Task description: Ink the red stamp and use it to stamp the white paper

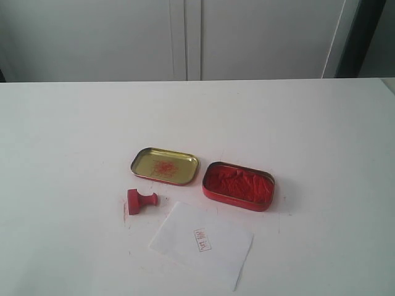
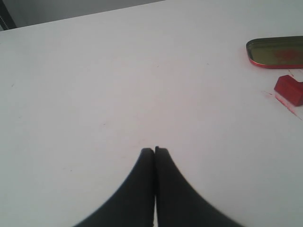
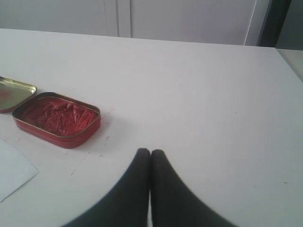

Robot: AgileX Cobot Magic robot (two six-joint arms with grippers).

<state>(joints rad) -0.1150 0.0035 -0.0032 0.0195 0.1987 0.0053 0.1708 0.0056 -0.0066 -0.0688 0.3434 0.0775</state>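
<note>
The red stamp [image 1: 141,201] lies on its side on the white table, left of the white paper [image 1: 202,243]; its block base also shows in the left wrist view [image 2: 289,90]. The paper bears a small red rectangular mark [image 1: 202,240], and one corner of the paper shows in the right wrist view [image 3: 13,171]. My left gripper [image 2: 155,150] is shut on nothing, over bare table well away from the stamp. My right gripper [image 3: 150,152] is shut and empty, to the side of the red ink tin [image 3: 57,118]. Neither arm appears in the exterior view.
The open red tin of ink paste [image 1: 238,185] sits right of the gold-coloured lid [image 1: 164,165], which has a red smear inside. Small red smudges mark the table by the stamp. A pale cabinet wall stands behind the table's far edge [image 1: 197,81].
</note>
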